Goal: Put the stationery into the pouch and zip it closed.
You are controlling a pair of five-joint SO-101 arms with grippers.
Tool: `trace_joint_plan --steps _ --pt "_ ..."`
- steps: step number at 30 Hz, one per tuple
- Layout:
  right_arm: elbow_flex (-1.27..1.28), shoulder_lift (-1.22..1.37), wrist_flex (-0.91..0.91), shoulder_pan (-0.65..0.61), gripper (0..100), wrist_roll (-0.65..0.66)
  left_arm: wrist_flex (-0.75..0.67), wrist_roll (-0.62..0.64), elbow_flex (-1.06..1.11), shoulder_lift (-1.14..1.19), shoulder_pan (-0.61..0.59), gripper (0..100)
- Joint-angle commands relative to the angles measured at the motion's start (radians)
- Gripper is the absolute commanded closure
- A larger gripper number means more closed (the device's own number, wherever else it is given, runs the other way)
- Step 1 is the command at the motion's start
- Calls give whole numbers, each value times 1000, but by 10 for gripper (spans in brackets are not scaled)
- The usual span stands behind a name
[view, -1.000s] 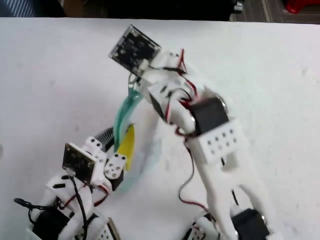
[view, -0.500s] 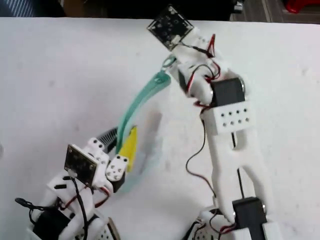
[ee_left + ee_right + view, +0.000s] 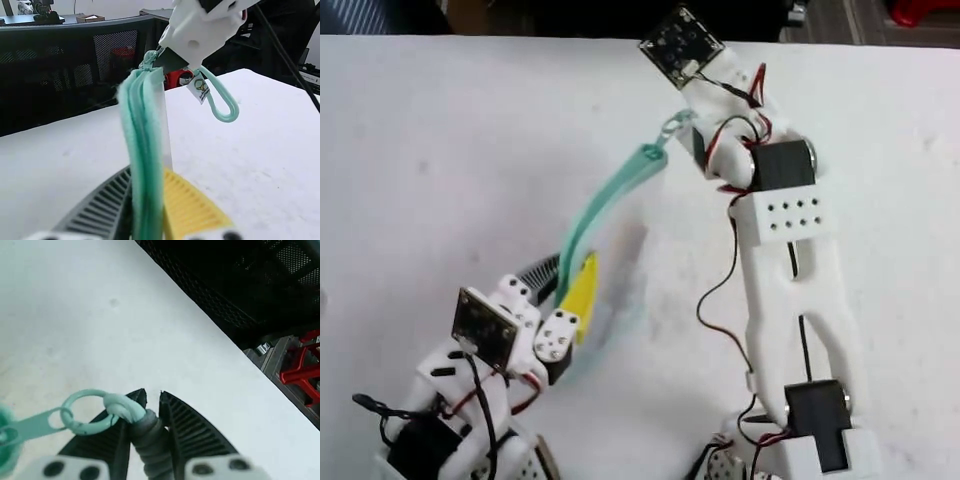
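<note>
- White table (image 3: pixel 440 150) runs under both arms; black mesh furniture (image 3: pixel 60 65) stands in the room beyond its far edge.
- 1 pouch (image 3: pixel 605 205), translucent with a teal zipper edge, is stretched in a long curve between the 2 grippers, raised on edge off the table.
- What lies inside the pouch cannot be told: its clear wall (image 3: pixel 162 135) shows as a pale sheet beside the teal band.
- Left gripper (image 3: pixel 572 265), at the near-left of the table, has 1 grey finger (image 3: pixel 100 210) and 1 yellow finger (image 3: pixel 190 210); its jaws are closed tight on the near end of the pouch's zipper edge.
- Right gripper (image 3: pixel 680 122), at the far middle of the table, has its 2 black jaws pinched nearly together on the teal cord loop (image 3: pixel 125 410) at the pouch's far end.
- A teal ring (image 3: pixel 85 412) links that cord to the flat zipper pull (image 3: pixel 30 425).
- From the left wrist, the free part of the cord hangs below the right gripper with a small tag (image 3: pixel 199 89) on it.
- Along the stretch that shows, the teal zipper bands lie pressed together.
</note>
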Motion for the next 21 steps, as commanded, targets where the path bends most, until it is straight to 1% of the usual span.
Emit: trace_joint_plan --steps 1,3,4,5,6,8,12,14,16,18,21 --pt "-61 4 -54 88 981 9 31 -6 -6 -8 24 980" --pt "-58 4 -50 88 981 -2 31 -6 -6 -8 24 980" --pt "-60 4 -30 79 980 -29 26 -6 -5 -8 24 980" --pt "-63 -1 10 65 967 -49 23 -6 -5 -8 24 980" --pt "-66 -15 59 50 933 -63 15 -6 -2 -8 24 980" --pt "-66 -61 166 13 809 -66 -5 -6 2 -7 22 980" --pt "-63 -173 328 -5 502 -66 -26 -6 2 -7 -4 977" --pt "-61 -228 410 8 403 -66 -43 -6 3 -7 -22 977" --pt "-61 -275 504 24 360 -66 -57 -6 3 -7 -44 977" --pt "-60 -315 591 41 356 -66 -64 -6 5 -7 -59 977" --pt "-40 -351 630 102 355 -72 -133 -9 38 -5 -85 977"
